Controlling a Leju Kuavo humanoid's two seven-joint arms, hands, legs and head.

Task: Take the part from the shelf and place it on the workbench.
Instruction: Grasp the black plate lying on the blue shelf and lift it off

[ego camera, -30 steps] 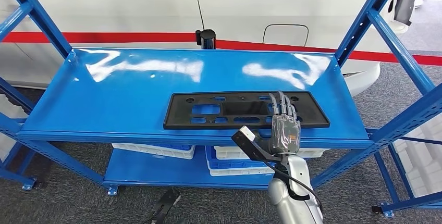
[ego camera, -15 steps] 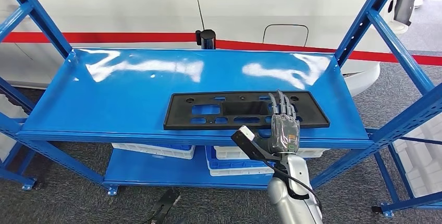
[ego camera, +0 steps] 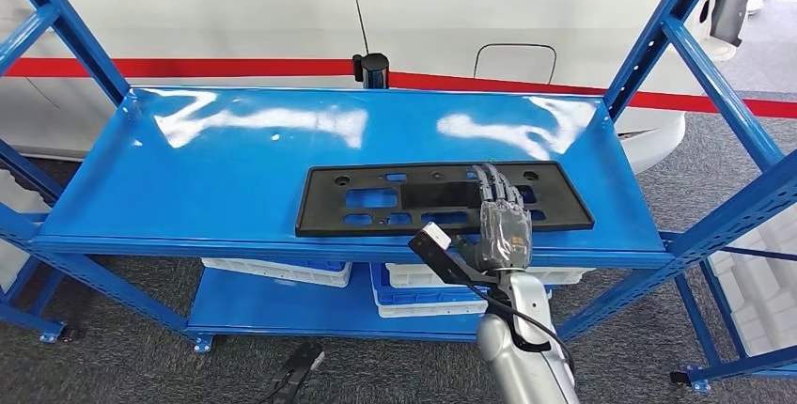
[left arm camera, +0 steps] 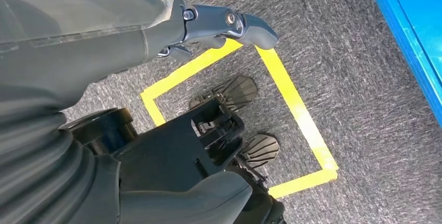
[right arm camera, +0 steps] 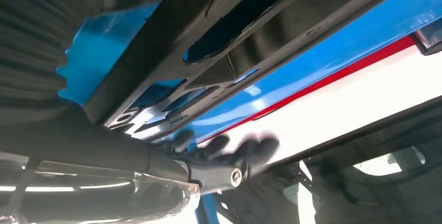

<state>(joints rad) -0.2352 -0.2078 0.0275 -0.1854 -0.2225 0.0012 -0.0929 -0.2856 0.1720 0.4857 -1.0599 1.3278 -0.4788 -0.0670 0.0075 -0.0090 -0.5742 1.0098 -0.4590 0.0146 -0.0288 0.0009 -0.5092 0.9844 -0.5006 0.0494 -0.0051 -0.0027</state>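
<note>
Presently on the shelf (ego camera: 235, 169): one part (ego camera: 376, 199), a flat black rectangular panel, matte, long side parallel to the shelf's front edge. It has a large rectangular cut-out left of centre with the blue shelf showing through, narrower slots along its near edge, and small round holes near its corners and far edge. It lies flat on the glossy blue top tier, toward the front and right of middle. No label, brand or writing can be read on it.

Right hand (ego camera: 499, 221): reaches over the part's right portion, fingers extended across the panel; whether they grip it cannot be told. In the right wrist view the part (right arm camera: 219, 36) passes close above the blurred fingers (right arm camera: 245, 153).

Left hand (left arm camera: 219, 26): hangs over grey carpet, holding nothing; how far its fingers are spread cannot be told.
</note>
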